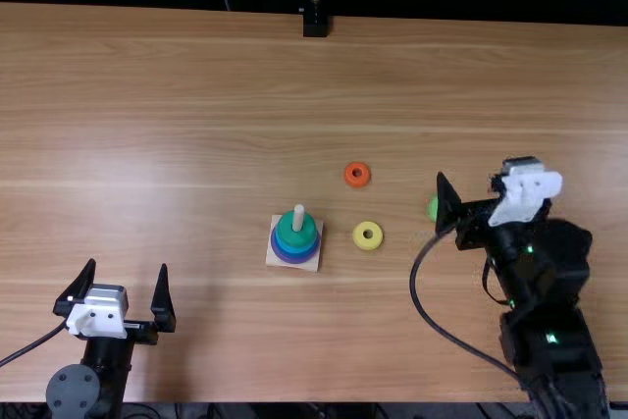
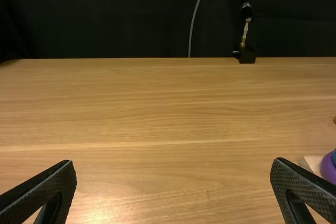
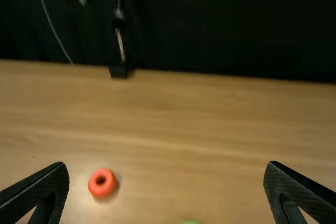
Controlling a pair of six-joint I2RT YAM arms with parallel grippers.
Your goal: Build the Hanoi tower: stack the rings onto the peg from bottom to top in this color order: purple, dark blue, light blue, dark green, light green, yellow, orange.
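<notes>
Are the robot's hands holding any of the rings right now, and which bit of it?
No, nothing is held. The left gripper and the right gripper are both wide open, with nothing between their fingers.

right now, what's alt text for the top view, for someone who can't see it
A half-built ring tower, green over blue and purple, stands on a wooden table. To its right lie a yellow ring, an orange ring and a light green ring partly hidden by the right gripper; the left gripper is open.
</notes>
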